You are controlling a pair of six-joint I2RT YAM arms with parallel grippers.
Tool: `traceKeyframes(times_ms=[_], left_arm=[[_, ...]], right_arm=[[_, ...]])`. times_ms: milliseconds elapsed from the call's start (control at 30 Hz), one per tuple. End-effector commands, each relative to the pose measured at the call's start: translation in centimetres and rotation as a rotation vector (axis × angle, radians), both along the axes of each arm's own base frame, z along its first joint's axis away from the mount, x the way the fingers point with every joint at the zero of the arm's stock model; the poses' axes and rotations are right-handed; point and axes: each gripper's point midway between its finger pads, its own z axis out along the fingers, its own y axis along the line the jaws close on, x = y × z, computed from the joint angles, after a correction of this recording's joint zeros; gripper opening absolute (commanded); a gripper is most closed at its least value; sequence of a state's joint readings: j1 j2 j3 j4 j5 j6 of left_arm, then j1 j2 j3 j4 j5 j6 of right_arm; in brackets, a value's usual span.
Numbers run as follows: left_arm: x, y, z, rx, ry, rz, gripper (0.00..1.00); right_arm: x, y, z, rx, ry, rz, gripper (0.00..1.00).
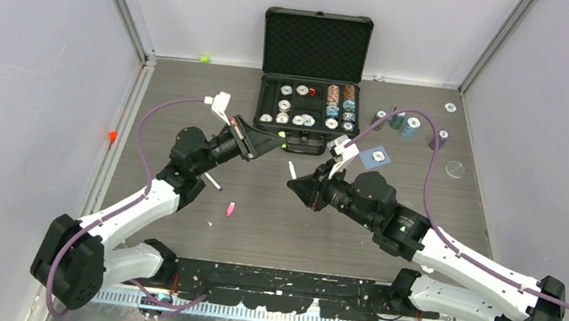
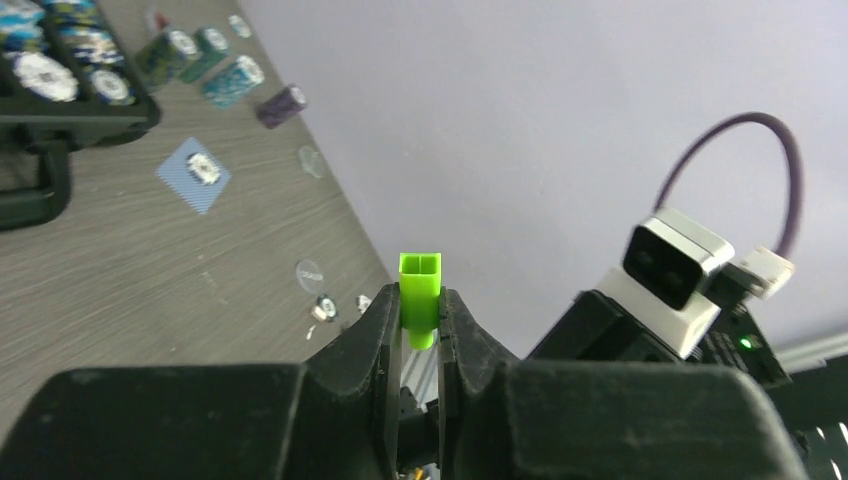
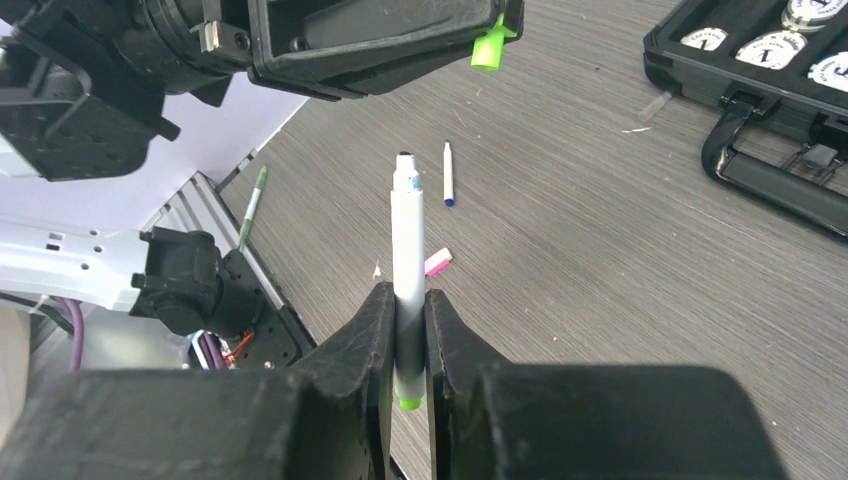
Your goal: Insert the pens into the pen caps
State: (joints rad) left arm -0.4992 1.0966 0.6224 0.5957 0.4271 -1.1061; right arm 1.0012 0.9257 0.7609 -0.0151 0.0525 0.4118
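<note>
I record my left end effector [image 2: 421,318] clenched on the neon green cap [image 2: 420,272], clear of the table [image 1: 273,229]. My right end effector [image 3: 408,305] grasps a white pen [image 3: 407,225], tip towards that cap but apart from it. The pink cap [image 1: 231,210] lies on the table.

Black case [image 1: 316,46] at far side of grey table [image 1: 337,241], lid upright, handle [image 3: 760,175] facing near edge. Inside: flat poker chips [image 1: 298,119] in left and middle compartments, stacked chips [image 1: 341,98] at right, small red token [image 1: 313,92] near back. Right of case, on table: loose chip stacks [image 1: 410,127], single chip [image 1: 451,107] near far corner, blue card [image 1: 367,157] with chip on top, clear disc [image 1: 454,169]. Small green bit [image 1: 204,58] at foot of far wall, too small to identify. Orange dot [image 1: 112,136] by left wall.
</note>
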Motion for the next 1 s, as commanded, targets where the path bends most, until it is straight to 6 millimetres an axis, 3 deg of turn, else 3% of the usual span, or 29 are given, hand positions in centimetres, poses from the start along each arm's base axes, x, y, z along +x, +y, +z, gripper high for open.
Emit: traceKeyframes(times_ms=[0,333,967], left_arm=[[-2.2,-0.3,5.1,-0.148,-0.195,-0.104,0.00],[-3.9,-0.2,6.1,-0.168,-0.280,-0.160,0.00],[-4.4,0.0,5.8,-0.133,-0.306,-0.155,0.00]], right_arm=[[0.2,1.1,3.8,0.109,-0.057,0.015,0.01],[0.7,1.4,5.0,0.130,-0.064,-0.006,0.00],[1.1,1.5,5.7,0.126,-0.069,-0.021,0.00]])
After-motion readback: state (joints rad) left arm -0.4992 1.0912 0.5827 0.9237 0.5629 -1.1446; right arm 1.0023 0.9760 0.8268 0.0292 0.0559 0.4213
